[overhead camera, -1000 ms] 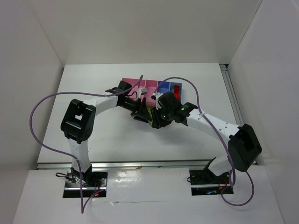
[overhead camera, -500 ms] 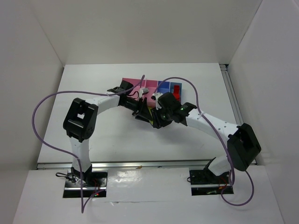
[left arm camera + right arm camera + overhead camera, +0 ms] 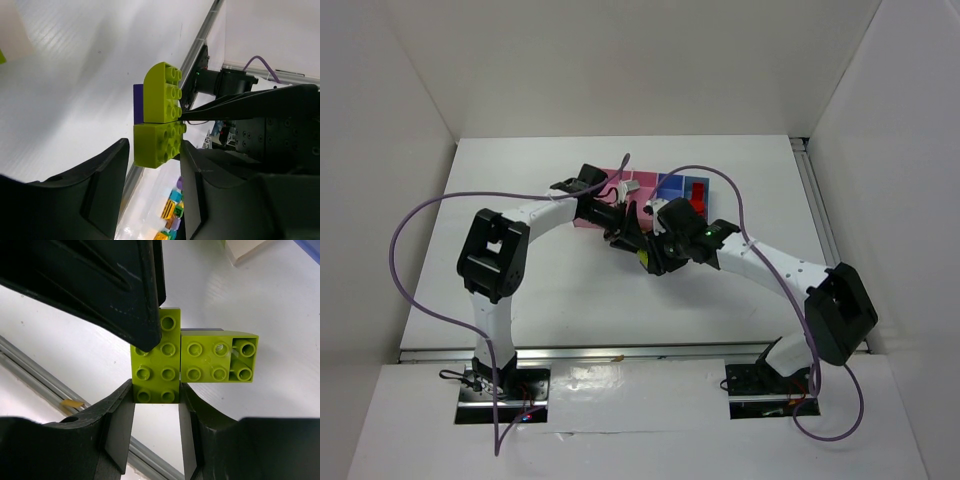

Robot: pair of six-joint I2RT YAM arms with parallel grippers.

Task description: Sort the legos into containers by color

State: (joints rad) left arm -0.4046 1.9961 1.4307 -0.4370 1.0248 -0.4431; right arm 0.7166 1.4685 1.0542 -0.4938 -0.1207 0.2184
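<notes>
Both grippers meet in front of the containers, a row of pink and light blue bins. My right gripper is shut on a yellow-green lego. A second yellow-green lego is joined to its side. In the left wrist view a dark blue brick sits behind the curved yellow-green one. My left gripper straddles the lower yellow-green lego at its tips, with a thin gap on one side. One of its fingers overlaps the held lego's far end. From above the lego shows between the arms.
A red lego lies in a blue bin. The table's metal front rail runs below the grippers. White walls enclose the table on three sides.
The left gripper and wrist have shifted a little toward the bins. The yellow-green lego now shows more plainly at the right gripper. The right arm has hardly moved.
</notes>
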